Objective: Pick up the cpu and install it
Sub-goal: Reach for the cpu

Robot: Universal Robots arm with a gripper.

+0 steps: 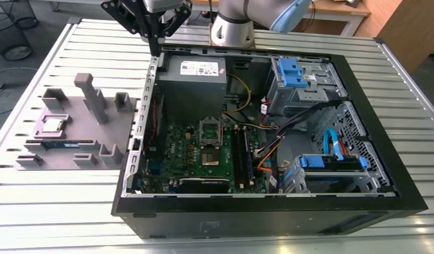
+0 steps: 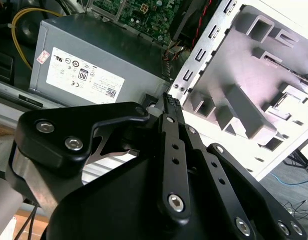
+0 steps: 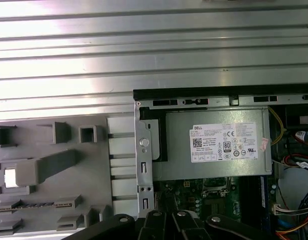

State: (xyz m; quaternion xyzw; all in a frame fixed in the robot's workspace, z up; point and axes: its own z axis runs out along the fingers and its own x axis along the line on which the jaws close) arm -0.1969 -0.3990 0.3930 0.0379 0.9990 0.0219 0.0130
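Note:
The cpu (image 1: 53, 125) is a small silvery square lying in a recess of the grey fixture (image 1: 97, 132), on the exterior view's left of the open computer case (image 1: 273, 211). In the first wrist view the cpu (image 3: 9, 176) shows as a pale square in that fixture (image 3: 58, 145). My gripper (image 1: 155, 51) hangs above the case's back corner, well apart from the cpu. Its fingers are shut with nothing between them, as the second wrist view confirms for the gripper (image 2: 170, 98). The empty socket (image 1: 210, 132) sits on the green motherboard.
A grey power supply (image 1: 191, 71) fills the case's back corner right under the gripper. A blue-green memory stick (image 1: 58, 143) lies on the fixture near the cpu, among several upright posts (image 1: 90, 95). Cables and blue drive bays (image 1: 295, 71) crowd the case's right side.

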